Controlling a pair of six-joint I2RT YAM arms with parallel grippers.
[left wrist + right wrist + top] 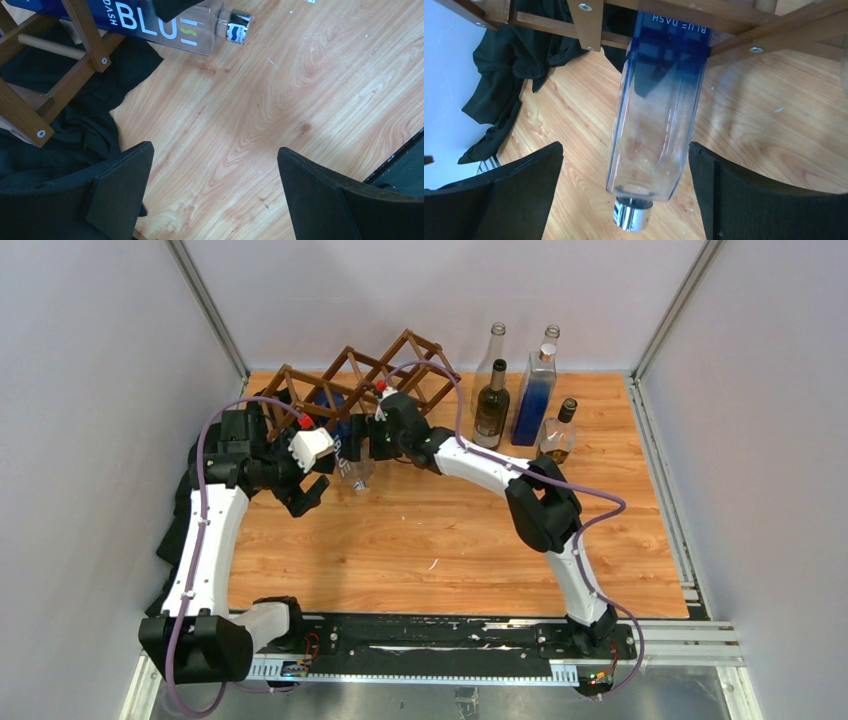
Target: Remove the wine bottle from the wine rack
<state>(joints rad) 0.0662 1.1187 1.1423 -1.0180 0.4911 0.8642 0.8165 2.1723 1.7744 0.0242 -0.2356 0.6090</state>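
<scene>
Your wooden table [450,540] bears the wine rack [82,25]. A black cloth [499,75] lies bunched by the rack's left end. The wine bottle [656,110] sits in a rack cell, its capped neck poking out the front. Your right gripper [624,147] is spread wide on either side of that bottle without touching it. Your left gripper [215,150], equally wide and empty, hangs just in front of the rack.
</scene>
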